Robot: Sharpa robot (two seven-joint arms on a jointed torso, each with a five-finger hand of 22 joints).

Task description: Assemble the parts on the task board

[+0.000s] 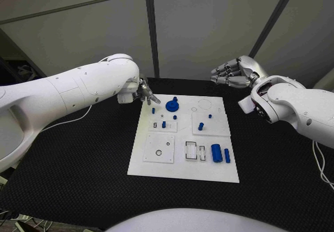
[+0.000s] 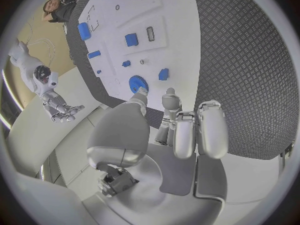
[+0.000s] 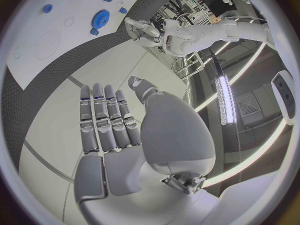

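Observation:
The white task board (image 1: 209, 169) lies in the middle of the black table. A blue gear (image 1: 172, 102) stands near its far-left corner, with several small blue pegs (image 1: 201, 126) behind the middle and a blue cylinder (image 1: 216, 152) and a thin bar (image 1: 227, 154) at the near right. My left hand (image 1: 144, 93) hovers just left of the gear, holding nothing; in the left wrist view its fingers (image 2: 211, 130) point past the gear (image 2: 138, 83). My right hand (image 1: 233, 72) is raised beyond the board's far-right corner, empty, with its fingers (image 3: 103, 120) straight and side by side.
A raised square plate with a small hole (image 1: 159, 147) and black-outlined slots (image 1: 191, 150) sit on the board's near half. Black matting (image 1: 83, 159) surrounds the board on all sides. A thin white cable (image 1: 76, 118) runs along the table's left.

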